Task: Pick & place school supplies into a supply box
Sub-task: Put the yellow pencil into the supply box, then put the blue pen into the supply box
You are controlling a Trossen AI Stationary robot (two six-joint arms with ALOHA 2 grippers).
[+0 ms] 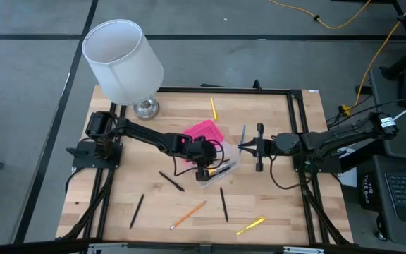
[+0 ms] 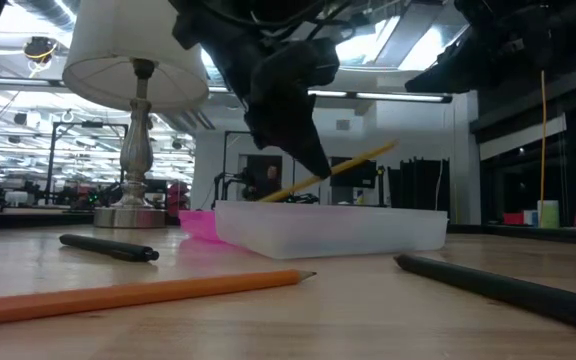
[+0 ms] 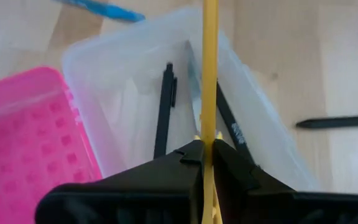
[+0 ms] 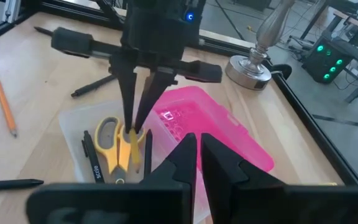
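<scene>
Roughly at the middle of the desk [image 1: 273, 204] sat the supply box [image 1: 217, 171], a shallow tray of cloudy clear plastic with rounded corners, its hot-pink lid [image 1: 204, 131] folded flat beside it and ribbed with a grid of small squares. Inside the tray lay small scissors [image 4: 114, 146] with yellow handles and a couple of slim black pens [image 3: 164, 112] along the bottom. The left gripper [image 1: 204, 169] hung directly over the tray, its dark fingers [image 3: 232, 155] pinched tight on a thin yellow pencil [image 3: 210, 68], whose smooth shaft ran out over the tray's length and, seen from desk height, slanted up above the tray's far rim. The right gripper [image 1: 244, 147] stood just beside the box on the side away from the left arm, its jaws nearly together with only a thin slit between them and nothing held.

Around the box the pale wood-grain surface carried loose supplies well apart from one another: a black pen [image 1: 170, 181] near the box, another black pen [image 1: 223, 204], a third black one [image 1: 137, 211] nearer the front left, an orange pencil [image 1: 188, 214], a yellow pen [image 1: 250, 226] close to the front edge, and a yellow pencil [image 1: 213, 108] toward the back. A blue pen [image 3: 101, 9] lay just past the tray's end. A lamp with a white shade [image 1: 122, 60] and a shiny metal base [image 1: 145, 108] filled the back left corner. Black rails framed the desk's edges.
</scene>
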